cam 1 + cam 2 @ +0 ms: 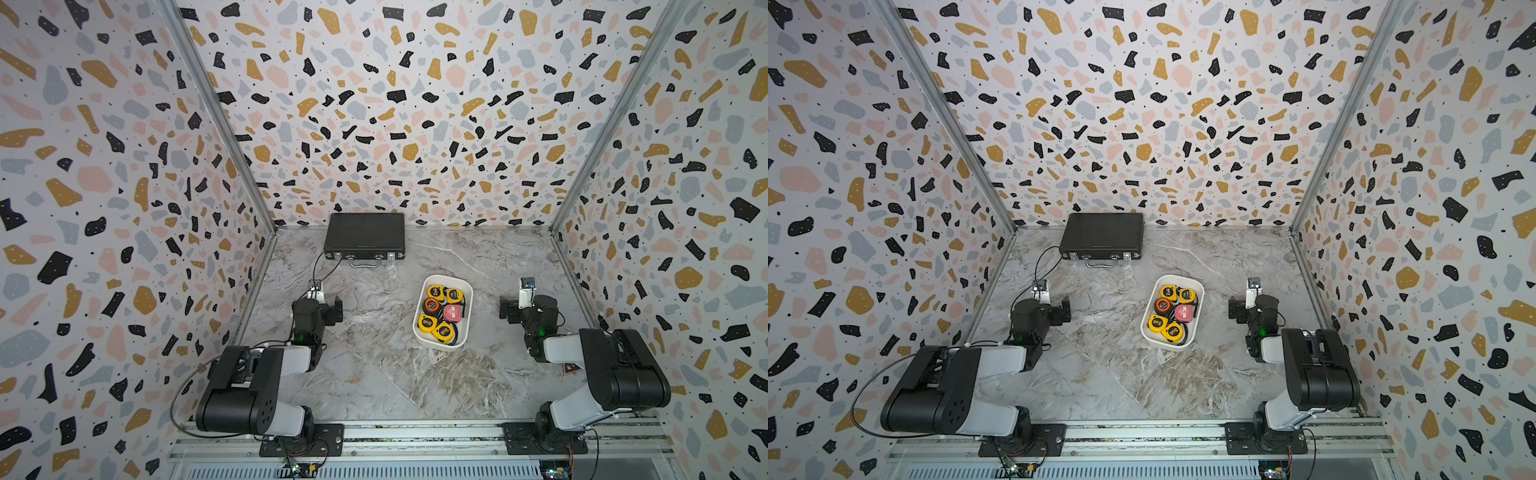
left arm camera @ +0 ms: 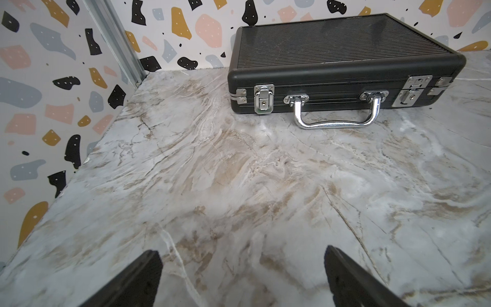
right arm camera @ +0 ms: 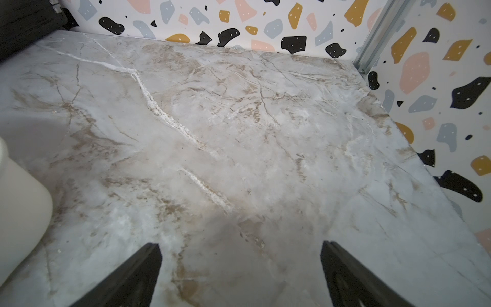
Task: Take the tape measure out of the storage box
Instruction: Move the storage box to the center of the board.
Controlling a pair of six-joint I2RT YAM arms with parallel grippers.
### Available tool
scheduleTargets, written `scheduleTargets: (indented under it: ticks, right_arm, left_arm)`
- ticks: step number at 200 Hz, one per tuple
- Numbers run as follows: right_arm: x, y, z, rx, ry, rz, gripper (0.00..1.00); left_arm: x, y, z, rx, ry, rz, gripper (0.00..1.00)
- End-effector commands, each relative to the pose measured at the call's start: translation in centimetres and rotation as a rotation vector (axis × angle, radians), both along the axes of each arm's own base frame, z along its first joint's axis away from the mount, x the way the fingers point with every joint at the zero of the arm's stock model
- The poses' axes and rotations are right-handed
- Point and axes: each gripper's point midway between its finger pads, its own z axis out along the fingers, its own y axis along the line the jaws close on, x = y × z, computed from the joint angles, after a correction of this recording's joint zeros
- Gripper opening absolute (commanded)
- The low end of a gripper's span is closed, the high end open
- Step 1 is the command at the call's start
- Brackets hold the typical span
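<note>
The white storage box [image 1: 449, 278] sits on the marble table right of centre, seen in both top views [image 1: 1180, 277]. Inside it lie several tape measures: yellow ones [image 1: 435, 292], a black-and-orange one [image 1: 432, 305] and a pink one [image 1: 453, 312]. My left gripper [image 2: 241, 252] hangs open over bare marble to the left of the box, holding nothing. My right gripper [image 3: 240, 245] is open and empty too, just to the right of the box. A rounded corner of the box wall [image 3: 21, 202] shows in the right wrist view. Neither gripper touches the box.
A shut black briefcase [image 1: 364, 235] with a metal handle [image 2: 336, 123] lies against the back wall, ahead of the left gripper. Patterned walls close in the left, back and right sides. Both arm bases stand on a rail [image 1: 415, 434] at the front edge.
</note>
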Motion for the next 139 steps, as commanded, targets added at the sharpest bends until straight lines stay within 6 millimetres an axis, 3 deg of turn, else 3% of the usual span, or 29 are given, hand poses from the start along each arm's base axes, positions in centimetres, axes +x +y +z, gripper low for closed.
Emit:
scheduleTargets:
  ticks: [1,36,73,89,113,139]
  right_arm:
    - [-0.2,0.4,1.8,-0.009,-0.045,0.024,0.99]
    - [-1.3,-0.9,5.5,0.036,0.023,-0.083,0.99]
    - [-3.5,0.2,6.1,0.185,0.194,-0.102,0.99]
    - [-4.1,2.1,6.1,0.293,0.259,-0.041,0.99]
    - [-5.9,5.7,4.5,0.451,0.431,0.069,0.99]
    - [-8.0,8.6,2.6,0.498,0.562,0.14,0.99]
  left_arm:
    - [0.8,-0.1,2.7,-0.009,-0.056,-0.007,1.0]
    - [0.2,-0.5,5.2,-0.001,0.034,-0.017,1.0]
    - [-1.3,-1.4,7.4,-0.078,0.161,-0.024,1.0]
    - [-2.2,-2.2,8.1,-0.146,0.221,-0.039,1.0]
    - [-3.8,-4.0,7.9,-0.274,0.31,-0.076,1.0]
    - [-5.1,-5.8,7.5,-0.372,0.389,-0.125,1.0]
